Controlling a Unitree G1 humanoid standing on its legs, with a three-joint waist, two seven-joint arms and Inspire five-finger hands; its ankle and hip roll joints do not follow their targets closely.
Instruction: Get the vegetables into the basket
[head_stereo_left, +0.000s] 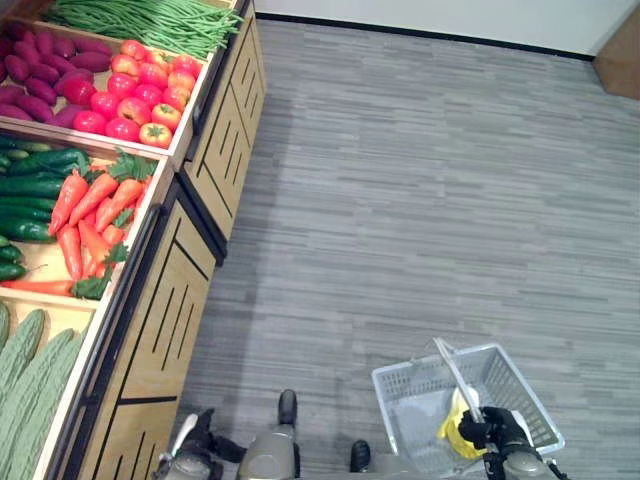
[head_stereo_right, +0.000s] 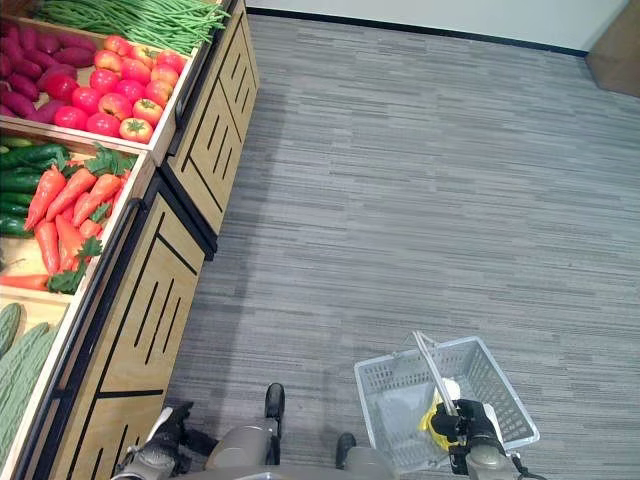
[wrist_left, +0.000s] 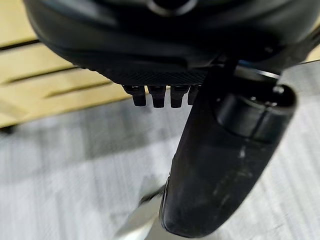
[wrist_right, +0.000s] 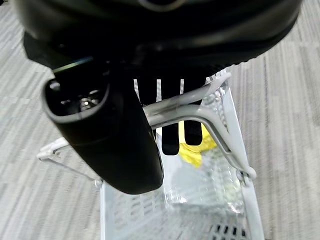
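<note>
One pale grey plastic mesh basket (head_stereo_left: 520, 405) hangs over the grey floor, its handle (wrist_right: 185, 102) gripped in the curled fingers of the right hand (head_stereo_left: 495, 430). Inside lies one yellow item (wrist_right: 197, 147), possibly a vegetable, just below that hand. The left hand (wrist_left: 160, 95) is empty, fingers spread open.

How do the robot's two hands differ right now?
The right hand has its fingers curled round the handle of the grey basket and carries it, while the left hand holds nothing, its fingers spread open. The right hand hangs over the open floor; the left hand hangs beside the wooden vegetable stand. Both are dark and low at the robot's sides.
</note>
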